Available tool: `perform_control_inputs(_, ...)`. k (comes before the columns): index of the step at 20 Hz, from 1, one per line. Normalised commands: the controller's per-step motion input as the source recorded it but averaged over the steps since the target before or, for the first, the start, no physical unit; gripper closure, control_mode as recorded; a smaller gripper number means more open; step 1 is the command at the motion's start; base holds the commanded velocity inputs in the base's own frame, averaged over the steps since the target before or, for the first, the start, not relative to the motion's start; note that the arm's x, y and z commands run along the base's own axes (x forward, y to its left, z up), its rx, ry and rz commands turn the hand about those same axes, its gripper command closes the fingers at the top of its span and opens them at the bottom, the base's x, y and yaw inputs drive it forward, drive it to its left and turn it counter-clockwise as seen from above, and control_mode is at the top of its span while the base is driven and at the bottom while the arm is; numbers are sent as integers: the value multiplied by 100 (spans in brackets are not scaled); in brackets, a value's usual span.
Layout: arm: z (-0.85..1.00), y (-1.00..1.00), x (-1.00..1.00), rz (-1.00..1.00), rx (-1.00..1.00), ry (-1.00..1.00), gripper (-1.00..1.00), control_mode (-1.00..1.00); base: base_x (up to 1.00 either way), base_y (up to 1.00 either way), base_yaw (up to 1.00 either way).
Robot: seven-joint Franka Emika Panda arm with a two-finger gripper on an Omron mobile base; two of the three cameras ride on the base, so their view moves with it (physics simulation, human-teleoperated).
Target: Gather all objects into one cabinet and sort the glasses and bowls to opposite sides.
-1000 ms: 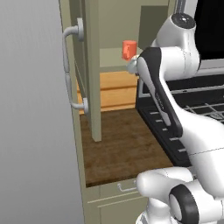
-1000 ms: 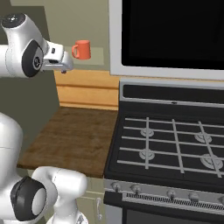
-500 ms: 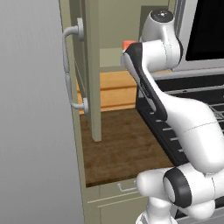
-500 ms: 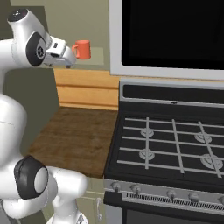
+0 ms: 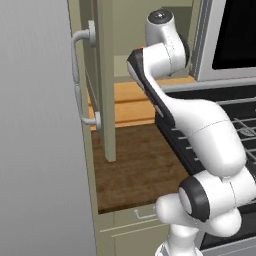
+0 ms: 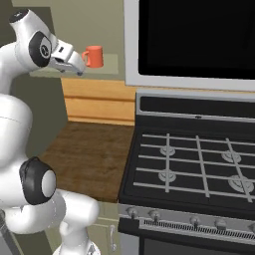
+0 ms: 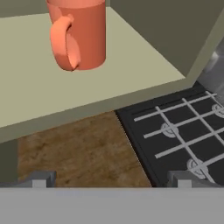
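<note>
currently orange-red cup [image 7: 78, 35] upright on cabinet shelf [image 7: 131, 74], handle toward pincer [image 6: 77, 67]; pincer spread, empty; no legible writing

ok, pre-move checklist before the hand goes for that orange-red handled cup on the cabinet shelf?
1. Orange-red handled cup upright on the pale shelf: ok.
2. Hand empty, cup not between the fingers: ok.
3. Fingers spread wide enough for the cup: ok, tips sit far apart in the hand view.
4. Cup handle faces the hand camera, body free to grip: ok.
5. Olive-green cabinet door swung clear of the arm: ok.
6. Other cups and the bowl already in this cabinet: cannot tell.
</note>
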Motion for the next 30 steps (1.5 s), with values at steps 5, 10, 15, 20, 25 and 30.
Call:
perform_control_inputs(5, 0, 0, 58, -4, 0, 0, -100, -100, 0, 0, 0)
perform_control_inputs(10, 0, 0, 65, 0, 0, 0, -100, -100, 0, 0, 0)
perform_control_inputs(15, -1, 0, 59, 0, 0, -8, -100, -100, 0, 0, 0)
perform_control_inputs(20, 0, 1, 43, -3, 0, 3, -100, -100, 0, 0, 0)
perform_control_inputs(25, 0, 10, 30, -10, 0, 0, -100, -100, 0, 0, 0)
perform_control_inputs(30, 0, 17, 28, -15, -1, 0, -100, -100, 0, 0, 0)
